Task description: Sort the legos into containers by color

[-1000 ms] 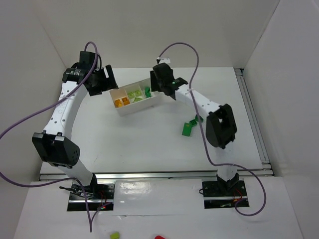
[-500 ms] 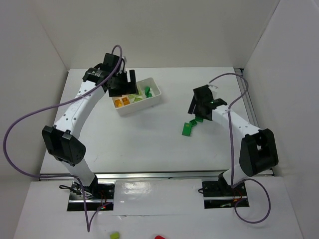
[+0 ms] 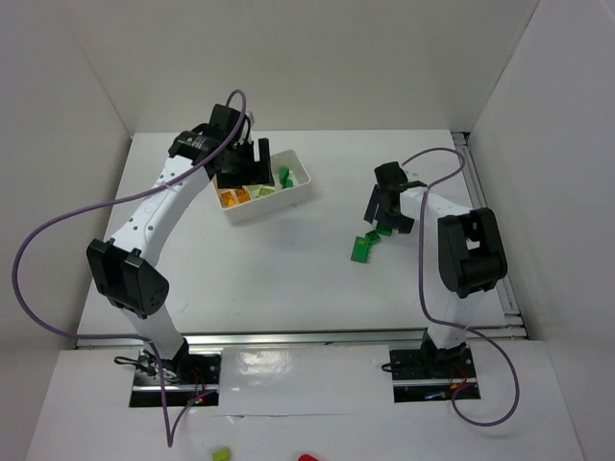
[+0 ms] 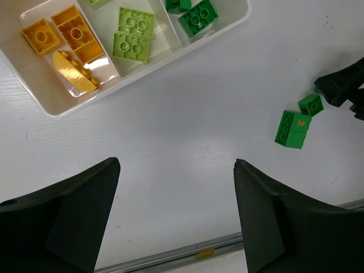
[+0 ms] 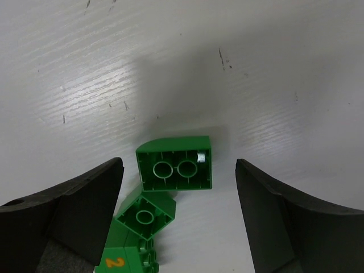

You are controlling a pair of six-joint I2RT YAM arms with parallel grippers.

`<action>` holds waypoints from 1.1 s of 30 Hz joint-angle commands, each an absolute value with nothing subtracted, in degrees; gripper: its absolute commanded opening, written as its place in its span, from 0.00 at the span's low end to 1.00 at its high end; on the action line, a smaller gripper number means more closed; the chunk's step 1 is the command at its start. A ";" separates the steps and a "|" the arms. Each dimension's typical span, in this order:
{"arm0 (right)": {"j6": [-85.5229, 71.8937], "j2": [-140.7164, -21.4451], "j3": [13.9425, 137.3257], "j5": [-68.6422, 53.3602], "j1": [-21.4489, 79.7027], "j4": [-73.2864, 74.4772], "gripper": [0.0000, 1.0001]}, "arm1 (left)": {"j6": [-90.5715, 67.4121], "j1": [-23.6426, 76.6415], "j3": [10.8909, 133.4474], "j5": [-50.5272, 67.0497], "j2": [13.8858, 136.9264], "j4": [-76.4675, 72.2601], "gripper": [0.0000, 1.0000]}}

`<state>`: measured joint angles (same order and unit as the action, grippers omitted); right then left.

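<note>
1. A white table fills mid-frame, faintly scratched in the wrist views.
2. Plain white walls enclose it at top, left and right.
3. Aluminium rails edge its bottom and right sides.

We see a white tray holding orange bricks in one end compartment, lime bricks in the middle and dark green bricks in the other end. Three loose green bricks cluster on the surface, well apart from it.

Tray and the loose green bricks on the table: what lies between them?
Nothing: only bare white table separates the tray from the loose green bricks, clearest in the left wrist view.
</note>
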<state>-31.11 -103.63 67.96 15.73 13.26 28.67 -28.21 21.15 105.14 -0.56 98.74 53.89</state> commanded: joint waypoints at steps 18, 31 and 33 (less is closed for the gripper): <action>-25.94 -101.95 75.83 14.59 16.86 23.81 0.38 | -26.46 21.01 110.56 -4.21 100.72 55.72 0.91; -19.78 -123.01 114.06 5.63 31.02 24.87 0.38 | -31.55 14.42 103.01 -9.50 89.56 50.71 0.90; -19.78 -126.81 120.74 3.62 31.03 24.87 0.38 | -31.55 14.41 103.01 -8.80 89.56 51.24 0.90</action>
<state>-21.10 -120.84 115.31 6.28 31.18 23.44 -30.48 14.57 103.59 -9.32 90.21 52.21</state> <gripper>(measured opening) 0.572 0.897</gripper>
